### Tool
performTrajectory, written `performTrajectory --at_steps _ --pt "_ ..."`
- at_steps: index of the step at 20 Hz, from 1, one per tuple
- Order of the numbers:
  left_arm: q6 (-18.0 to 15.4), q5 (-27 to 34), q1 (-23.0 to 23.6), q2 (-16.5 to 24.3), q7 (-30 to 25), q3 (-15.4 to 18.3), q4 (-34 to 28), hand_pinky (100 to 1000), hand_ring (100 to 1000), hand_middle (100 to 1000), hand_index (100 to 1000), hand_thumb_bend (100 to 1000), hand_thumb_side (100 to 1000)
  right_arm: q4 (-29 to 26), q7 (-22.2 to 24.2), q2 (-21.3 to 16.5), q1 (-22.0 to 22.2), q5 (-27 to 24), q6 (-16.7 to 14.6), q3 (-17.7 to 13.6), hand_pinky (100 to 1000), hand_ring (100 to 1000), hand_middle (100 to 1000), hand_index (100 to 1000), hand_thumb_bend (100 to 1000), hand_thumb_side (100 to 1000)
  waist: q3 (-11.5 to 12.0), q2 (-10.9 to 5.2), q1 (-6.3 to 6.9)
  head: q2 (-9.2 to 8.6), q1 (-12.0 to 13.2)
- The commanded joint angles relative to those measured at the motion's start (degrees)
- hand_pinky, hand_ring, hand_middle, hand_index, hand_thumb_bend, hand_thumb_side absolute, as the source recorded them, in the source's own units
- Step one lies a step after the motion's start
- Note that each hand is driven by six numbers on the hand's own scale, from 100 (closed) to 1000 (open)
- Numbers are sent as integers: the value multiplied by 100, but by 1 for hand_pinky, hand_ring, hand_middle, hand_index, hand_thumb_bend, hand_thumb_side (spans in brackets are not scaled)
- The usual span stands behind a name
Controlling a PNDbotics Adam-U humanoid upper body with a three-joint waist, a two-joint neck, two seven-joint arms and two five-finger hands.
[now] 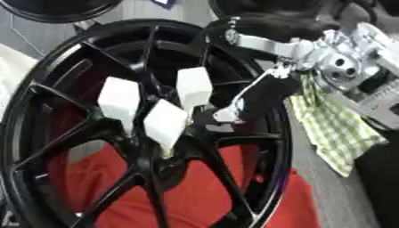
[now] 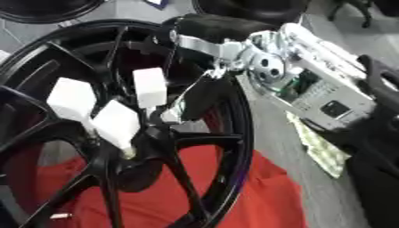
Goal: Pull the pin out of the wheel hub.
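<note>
Looking down, we see a big black wheel hub (image 1: 93,133) with thin spokes, lying over a red cloth (image 1: 195,196). Our right hand (image 1: 257,95) comes in from the upper right on a silver and black arm (image 2: 311,84). Its fingers (image 1: 234,111) reach down and to the left, into the middle of the wheel.

Just to the left of our fingertips we see three white blocks. One white block (image 1: 195,87) stands right beside our fingers and may be touching them; we cannot tell for sure. A second white block (image 1: 166,122) sits a bit lower and to the left of our fingertips. A third white block (image 1: 119,100) is farther left, on the other side of the first two. All three stick up from the middle of the wheel, close together. These may be the pins, but we cannot say which is which.

Our fingers are bent down toward the hub, with a pale fingertip close to the first block. We cannot tell if they pinch anything or just rest there.

Behind our hand, to the right, a green checked cloth (image 1: 339,129) lies on the grey floor (image 2: 273,133). It is partly hidden under our arm.

Our left hand does not show.
</note>
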Motion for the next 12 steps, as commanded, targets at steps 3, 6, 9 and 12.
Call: performTrajectory --at_steps 3,6,9,12 --pt "9 21 -21 63 6 35 -113 716 694 584 660 100 811 77 47 9 -68 59 -18 -10 908 962 886 888 545 372 0 -71 40 -101 -30" --pt "11 22 -22 53 4 34 -113 717 694 584 660 100 812 170 11 51 -65 113 -39 7 909 964 888 888 541 367 5 -51 40 -116 -34" --pt "13 21 -24 41 -1 32 -113 717 694 585 661 100 813 308 -88 98 -56 199 -76 -1 909 965 889 888 535 357 12 -26 44 -143 -31" --pt "16 18 -25 28 -5 30 -113 718 694 584 660 100 804 420 -206 118 -29 258 -126 -19 909 964 887 887 524 341 19 5 48 -177 -30"
